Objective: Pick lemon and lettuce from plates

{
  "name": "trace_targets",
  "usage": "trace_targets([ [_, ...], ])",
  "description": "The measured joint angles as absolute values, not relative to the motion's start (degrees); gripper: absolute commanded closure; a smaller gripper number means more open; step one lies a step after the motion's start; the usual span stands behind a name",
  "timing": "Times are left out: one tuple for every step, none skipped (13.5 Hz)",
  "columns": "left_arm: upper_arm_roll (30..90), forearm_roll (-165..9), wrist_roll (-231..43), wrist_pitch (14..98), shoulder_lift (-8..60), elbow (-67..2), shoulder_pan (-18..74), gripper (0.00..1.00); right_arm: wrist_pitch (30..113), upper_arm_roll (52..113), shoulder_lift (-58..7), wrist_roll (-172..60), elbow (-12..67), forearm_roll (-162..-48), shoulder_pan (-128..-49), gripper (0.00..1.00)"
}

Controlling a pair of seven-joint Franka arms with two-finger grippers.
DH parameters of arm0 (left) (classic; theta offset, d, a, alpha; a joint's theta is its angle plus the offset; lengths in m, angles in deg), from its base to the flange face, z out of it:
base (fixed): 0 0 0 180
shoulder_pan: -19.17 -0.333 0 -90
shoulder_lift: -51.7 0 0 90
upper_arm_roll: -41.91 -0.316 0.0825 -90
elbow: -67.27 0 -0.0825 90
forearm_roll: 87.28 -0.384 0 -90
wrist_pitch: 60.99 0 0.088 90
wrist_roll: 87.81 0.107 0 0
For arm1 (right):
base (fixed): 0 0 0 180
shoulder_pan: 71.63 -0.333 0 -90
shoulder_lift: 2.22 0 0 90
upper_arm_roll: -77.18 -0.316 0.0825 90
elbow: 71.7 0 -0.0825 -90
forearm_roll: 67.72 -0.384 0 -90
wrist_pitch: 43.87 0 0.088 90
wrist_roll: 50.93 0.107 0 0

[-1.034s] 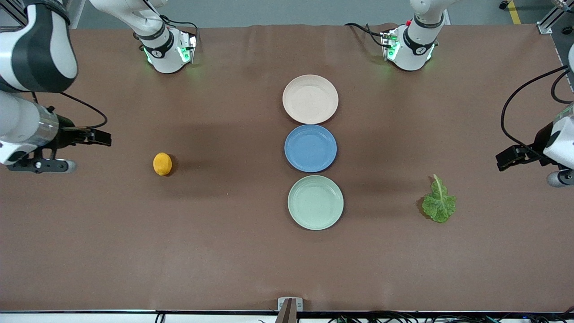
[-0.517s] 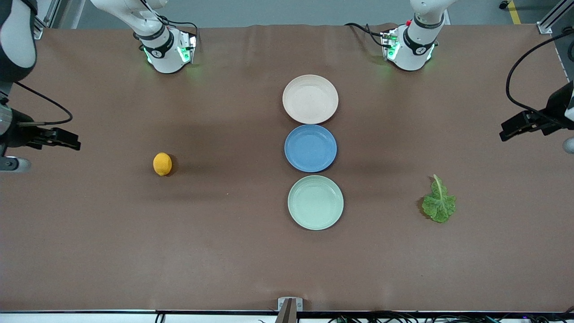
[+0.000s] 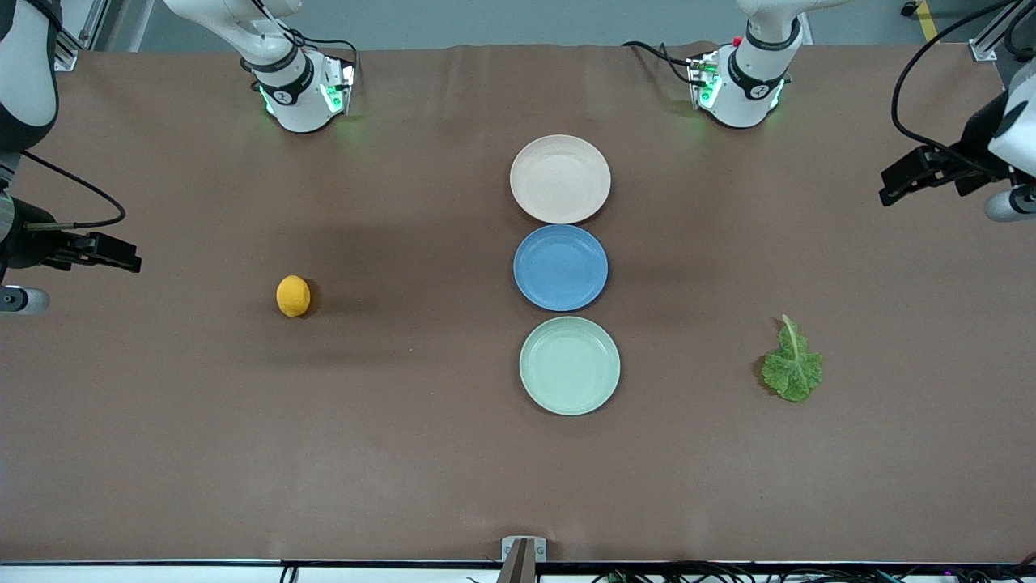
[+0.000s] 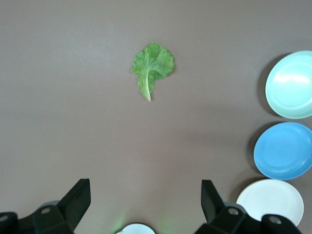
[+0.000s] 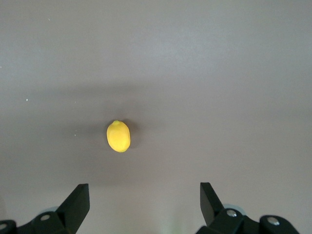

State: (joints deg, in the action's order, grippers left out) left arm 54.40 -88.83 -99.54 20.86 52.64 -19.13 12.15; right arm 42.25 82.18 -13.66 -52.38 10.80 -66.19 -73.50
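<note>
Plates stand in a row down the middle of the brown table [image 3: 421, 453]: the cream-pink plate [image 3: 560, 178] closest to the robots' bases, a blue plate [image 3: 560, 267] just beside it, and the pale green plate [image 3: 570, 365] nearest the front camera, each almost touching its neighbour. None of them holds anything. The lemon [image 3: 293, 295] lies on the bare table toward the right arm's end, well apart from the plates, about level with the blue plate. The lettuce [image 3: 792, 362] lies flat on the table toward the left arm's end, also well apart from the plates, about level with the green plate, its pale rib pointing toward the robots' bases. The right gripper [image 3: 121, 253] hangs in the air over the right arm's end of the table, its fingers [image 5: 78, 201] spread wide apart and holding nothing, with the lemon in its wrist view. The left gripper [image 3: 898, 180] hangs over the left arm's end of the table, its fingers [image 4: 79, 197] likewise wide apart and empty, with the lettuce and all three plates in its wrist view.
</note>
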Motion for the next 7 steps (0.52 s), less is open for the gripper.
trace_targets([
  [52.27, -88.64, -99.53, 20.87, 53.89, -20.64, 14.43, 0.00, 42.00, 82.20, -13.76, -52.39, 10.85, -66.19, -73.47, 0.00],
  [50.97, -88.53, -99.53, 20.97, 54.93, -21.93, 15.97, 0.00, 41.88, 82.24, -13.84, -52.39, 11.07, -66.19, -73.38, 0.00],
  [50.47, -88.09, -99.52, 21.15, 55.61, -22.85, 16.66, 0.00, 41.84, 82.27, -13.81, -52.39, 11.40, -66.19, -73.30, 0.00],
  [50.39, -86.90, -99.49, 21.32, 56.05, -23.65, 16.79, 0.00, 41.78, 82.29, -13.63, -52.39, 11.69, -66.19, -73.21, 0.00],
  [50.38, -86.00, -99.46, 21.62, 56.29, -24.33, 16.79, 0.00, 41.72, 82.30, -12.99, -52.39, 12.33, -66.19, -73.06, 0.00],
  [50.38, -85.78, -99.43, 22.09, 56.37, -24.74, 16.80, 0.00, 41.71, 82.30, -11.88, -52.41, 13.30, -66.19, -72.89, 0.00],
  [50.37, -85.77, -99.42, 22.40, 56.38, -24.81, 16.80, 0.00, 41.67, 82.30, -10.47, -52.45, 14.49, -66.19, -72.78, 0.00],
])
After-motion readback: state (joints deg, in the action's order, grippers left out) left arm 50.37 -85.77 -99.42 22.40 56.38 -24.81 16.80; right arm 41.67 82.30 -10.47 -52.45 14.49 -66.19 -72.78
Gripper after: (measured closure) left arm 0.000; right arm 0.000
